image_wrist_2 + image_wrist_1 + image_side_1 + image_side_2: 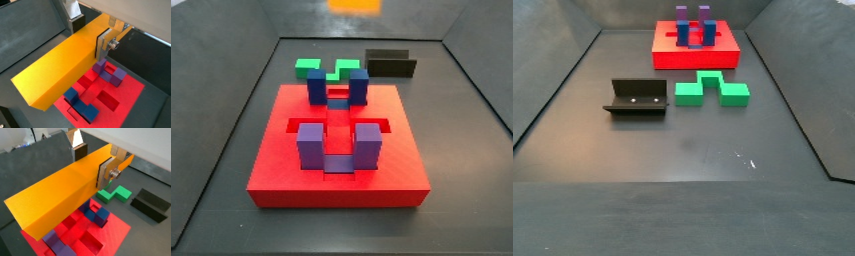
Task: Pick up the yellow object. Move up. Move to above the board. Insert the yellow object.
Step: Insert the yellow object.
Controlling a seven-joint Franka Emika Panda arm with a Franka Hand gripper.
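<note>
The yellow bar (57, 198) is up in the air over the red board (130, 92), clamped between the gripper (93, 165) fingers (107, 173). Green block (710, 90) and fixture (636, 98) sit on the floor nearby.

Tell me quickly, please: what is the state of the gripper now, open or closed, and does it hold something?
Gripper: closed on the long yellow-orange rectangular bar, held high above the flat red square board in both wrist views.
</note>
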